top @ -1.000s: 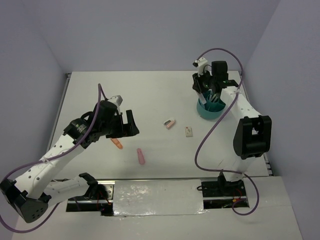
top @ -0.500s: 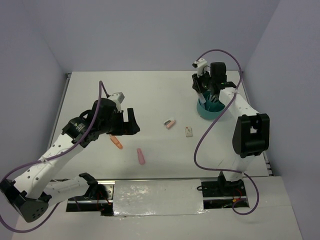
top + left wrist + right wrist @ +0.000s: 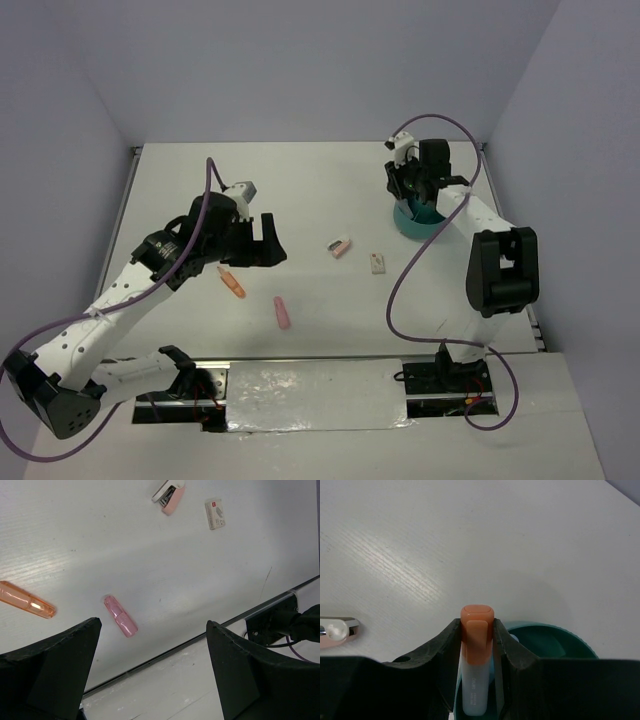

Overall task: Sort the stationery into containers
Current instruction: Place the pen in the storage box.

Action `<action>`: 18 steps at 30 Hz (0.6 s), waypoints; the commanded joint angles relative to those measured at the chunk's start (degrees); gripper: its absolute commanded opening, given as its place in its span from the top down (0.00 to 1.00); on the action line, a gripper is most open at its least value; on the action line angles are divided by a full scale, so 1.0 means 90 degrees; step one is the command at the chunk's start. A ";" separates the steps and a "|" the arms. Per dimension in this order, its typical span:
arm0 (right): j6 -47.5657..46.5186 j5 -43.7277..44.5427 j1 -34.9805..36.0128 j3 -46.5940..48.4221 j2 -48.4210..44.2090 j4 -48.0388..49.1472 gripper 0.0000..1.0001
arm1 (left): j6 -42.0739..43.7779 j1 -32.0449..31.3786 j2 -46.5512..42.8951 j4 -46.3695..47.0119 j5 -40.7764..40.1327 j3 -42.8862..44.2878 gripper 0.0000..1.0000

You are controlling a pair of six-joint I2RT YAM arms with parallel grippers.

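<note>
The right jaws, pinching an orange-capped highlighter (image 3: pixel 477 630), have edged further over the organiser (image 3: pixel 555 636), so a drop looks close, while the left jaws, spread wide, have drifted organiser-ward above a pink highlighter (image 3: pixel 120 622) lying well short of it on the tabletop (image 3: pixel 150 555).

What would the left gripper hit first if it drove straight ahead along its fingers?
The left gripper would most likely meet the bare table close beside the pink highlighter lying between its open fingers; depth is hard to judge.
</note>
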 commanded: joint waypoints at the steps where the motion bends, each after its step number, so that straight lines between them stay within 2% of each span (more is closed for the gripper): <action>1: 0.0107 0.0071 -0.0044 -0.0151 -0.0436 0.0488 0.73 | 0.0129 0.0049 -0.0026 0.0358 0.0195 -0.0012 0.01; 5: 0.0165 0.0003 -0.0044 -0.0268 -0.0601 0.0507 0.59 | 0.0168 0.0079 -0.0016 0.0358 0.0215 -0.0012 0.01; 6: 0.0195 0.0003 -0.0063 -0.0307 -0.0650 0.0556 0.58 | 0.0158 0.0088 -0.0026 0.0348 0.0215 -0.0012 0.01; 7: 0.0205 -0.0017 -0.0054 -0.0336 -0.0699 0.0586 0.53 | 0.0168 0.0079 -0.0026 0.0358 0.0225 -0.0031 0.01; 8: 0.0214 -0.0017 -0.0073 -0.0385 -0.0748 0.0605 0.36 | 0.0168 0.0088 -0.0026 0.0358 0.0225 -0.0031 0.01; 11: 0.0321 -0.0066 -0.0073 -0.0434 -0.0934 0.0645 0.33 | 0.0168 0.0108 -0.0036 0.0368 0.0273 -0.0060 0.01; 12: 0.0370 -0.0075 -0.0073 -0.0454 -0.1069 0.0683 0.21 | 0.0168 0.0118 -0.0036 0.0377 0.0283 -0.0061 0.01; 13: 0.0400 -0.0066 -0.0073 -0.0512 -0.1138 0.0751 0.01 | 0.0178 0.0108 -0.0036 0.0387 0.0303 -0.0070 0.01; 18: 0.0838 -0.0260 -0.0044 -0.0356 -0.1539 0.0625 0.00 | 0.0129 0.0127 -0.0075 0.0417 0.0235 -0.0100 0.01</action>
